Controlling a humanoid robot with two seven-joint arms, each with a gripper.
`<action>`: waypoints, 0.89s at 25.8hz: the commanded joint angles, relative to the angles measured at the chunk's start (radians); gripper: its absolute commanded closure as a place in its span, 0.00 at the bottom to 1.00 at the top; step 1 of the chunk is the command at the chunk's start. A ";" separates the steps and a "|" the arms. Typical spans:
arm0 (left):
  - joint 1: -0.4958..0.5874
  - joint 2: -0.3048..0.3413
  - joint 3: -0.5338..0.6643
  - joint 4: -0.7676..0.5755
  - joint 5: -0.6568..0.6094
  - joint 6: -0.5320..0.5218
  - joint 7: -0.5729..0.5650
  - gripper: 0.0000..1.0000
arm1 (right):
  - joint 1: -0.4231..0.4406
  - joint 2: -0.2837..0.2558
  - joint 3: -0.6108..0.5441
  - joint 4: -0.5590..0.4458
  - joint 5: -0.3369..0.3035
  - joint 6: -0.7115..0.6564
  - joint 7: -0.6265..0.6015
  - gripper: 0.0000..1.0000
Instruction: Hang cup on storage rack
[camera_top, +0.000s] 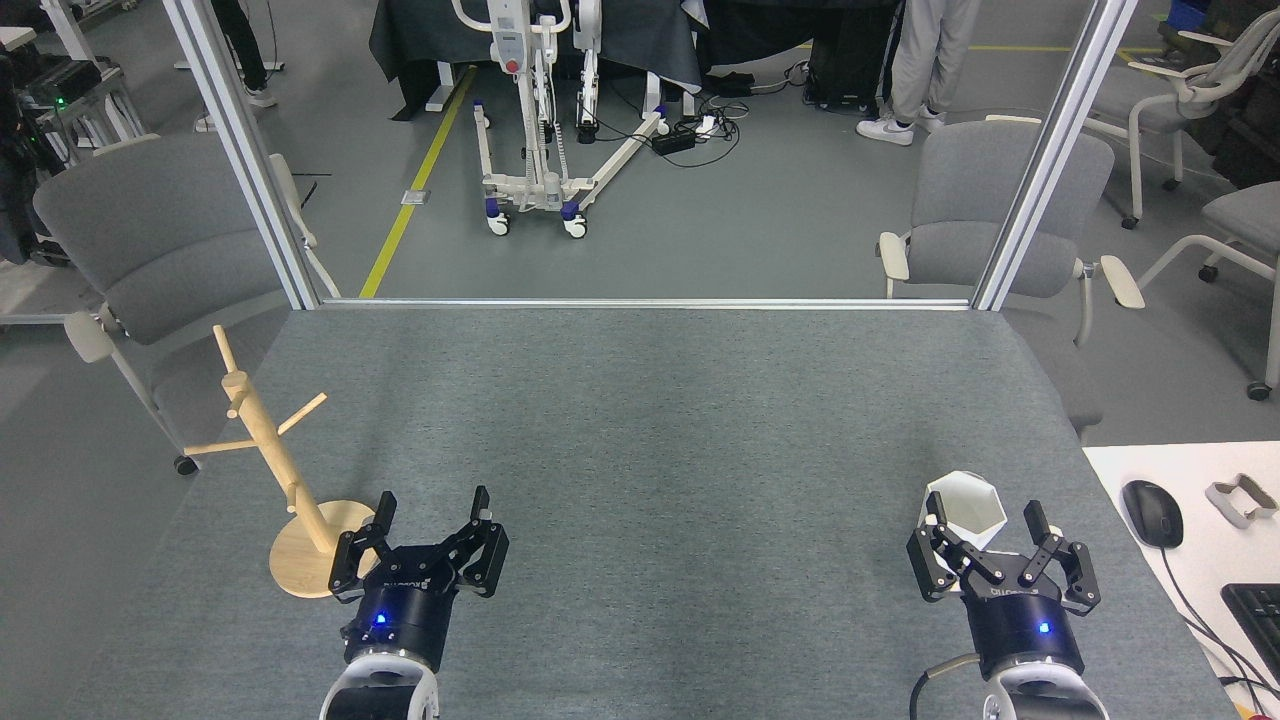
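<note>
Now cup (965, 511) seen upright on table (640, 430), just past right gripper (985, 524), fingers spread wide, nothing held. Left gripper (432, 512) open too, beside rack (275, 450), far from cup.

cup (966, 510) upright, just past open right gripper (985, 517)

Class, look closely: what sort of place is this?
Probably a robotics lab or test workshop: a wheeled equipment stand with trailing cables, office chairs, and an aluminium-framed grey table.
</note>
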 joint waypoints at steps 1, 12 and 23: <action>0.002 0.001 0.002 -0.002 -0.002 0.003 0.003 0.01 | 0.000 0.000 0.000 0.000 0.000 0.000 0.000 0.00; 0.007 0.000 0.002 -0.036 0.009 -0.003 0.022 0.01 | 0.044 -0.021 -0.002 0.003 0.000 -0.005 0.002 0.00; 0.002 0.003 0.002 -0.024 0.006 0.003 0.022 0.01 | 0.031 -0.072 0.000 0.201 -0.026 -0.020 -0.136 0.00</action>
